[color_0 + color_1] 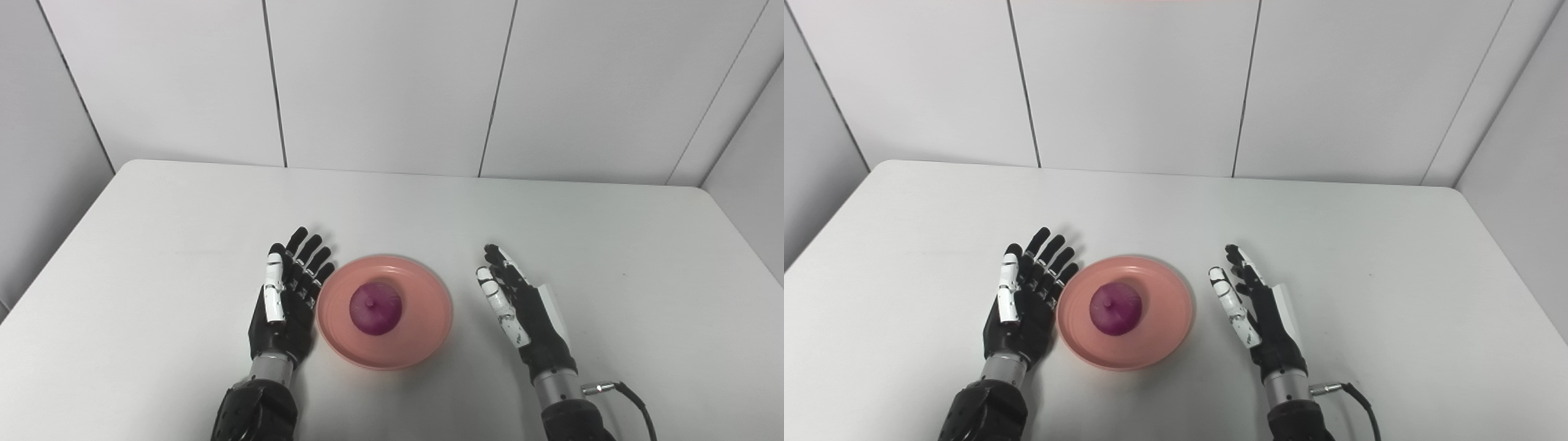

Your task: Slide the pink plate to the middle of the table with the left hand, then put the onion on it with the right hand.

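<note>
The pink plate (422, 331) lies on the white table near its front middle. A purple onion (375, 307) sits on the plate, a little left of its centre. My left hand (288, 300) is open and empty, fingers stretched out, just left of the plate's rim. My right hand (520, 306) is open and empty, palm turned inward, a short gap to the right of the plate. Both also show in the right eye view, the left hand (1026, 303) and the right hand (1255, 315).
The white table (184, 214) reaches back to a panelled wall. A cable (634, 401) runs from my right wrist toward the bottom edge.
</note>
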